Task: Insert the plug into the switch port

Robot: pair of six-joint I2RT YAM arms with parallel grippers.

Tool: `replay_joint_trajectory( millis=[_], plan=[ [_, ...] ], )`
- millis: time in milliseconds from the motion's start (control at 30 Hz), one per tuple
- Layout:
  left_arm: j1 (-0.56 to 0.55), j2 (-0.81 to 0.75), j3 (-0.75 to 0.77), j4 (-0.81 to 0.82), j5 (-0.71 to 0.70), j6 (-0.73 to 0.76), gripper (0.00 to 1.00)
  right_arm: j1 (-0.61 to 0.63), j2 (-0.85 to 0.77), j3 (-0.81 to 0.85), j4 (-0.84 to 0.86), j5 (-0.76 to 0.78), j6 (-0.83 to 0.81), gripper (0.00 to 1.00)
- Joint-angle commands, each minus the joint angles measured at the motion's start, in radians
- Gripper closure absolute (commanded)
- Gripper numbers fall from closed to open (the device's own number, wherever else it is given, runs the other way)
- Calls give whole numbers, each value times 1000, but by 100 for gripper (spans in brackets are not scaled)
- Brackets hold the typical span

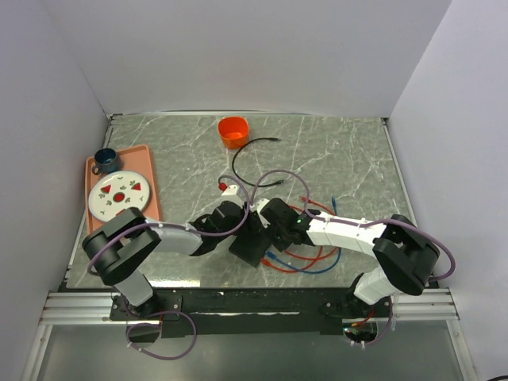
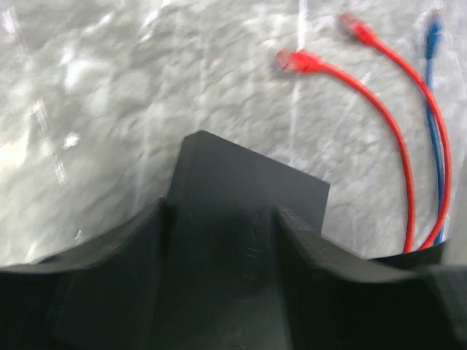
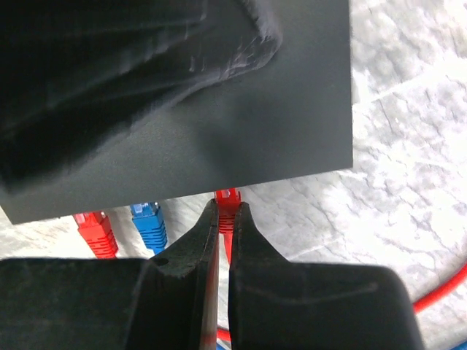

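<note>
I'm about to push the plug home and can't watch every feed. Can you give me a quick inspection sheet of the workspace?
Surface: grey marbled tabletop.
Job's things: black switch box lies flat. The red plug has its tip at the box's edge. The port is hidden, so I cannot tell whether the plug is seated.
Clutter: orange cup; orange tray carrying a patterned plate and a dark mug.
Grippers: right gripper is shut on the red plug. Left gripper straddles the box, grip unclear.
Cables: spare red plug and blue plug lie loose beside the box; black cable near the cup.
Surroundings: white walls.
</note>
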Motion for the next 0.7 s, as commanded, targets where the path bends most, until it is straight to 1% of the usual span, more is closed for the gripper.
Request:
replay_joint_trajectory(
  millis=[0, 33, 67, 133, 233, 267, 367, 433, 467, 500, 567, 667],
  plan=[
    [-142, -83, 73, -248, 202, -80, 29, -21, -7, 103, 641, 64, 63, 100],
    [-136, -87, 87, -291, 144, -62, 26, -20, -2, 102, 630, 64, 69, 100],
    [-130, -94, 99, -355, 97, -53, 20, -20, 9, 102, 624, 63, 74, 100],
    [-102, -118, 114, -394, 38, -41, 16, -20, 19, 106, 601, 66, 85, 94],
    [-56, -175, 101, -412, 9, -22, 8, -20, 27, 102, 586, 71, 94, 85],
    [-41, -205, 90, -412, 9, -13, 7, -18, 21, 97, 586, 72, 94, 83],
    [45, -273, 88, -445, 16, 30, 4, -18, -5, 71, 580, 72, 91, 72],
    [79, -302, 99, -489, 13, 73, 3, -20, -14, 66, 563, 78, 85, 66],
    [112, -325, 117, -504, 3, 88, 2, -18, -16, 66, 532, 78, 82, 60],
    [128, -334, 128, -542, -4, 119, 2, -18, -17, 71, 514, 86, 83, 57],
    [181, -351, 162, -557, 2, 147, 1, -20, -16, 74, 479, 84, 80, 51],
    [244, -327, 222, -583, 29, 200, 1, -18, -22, 60, 465, 94, 83, 45]
  ],
)
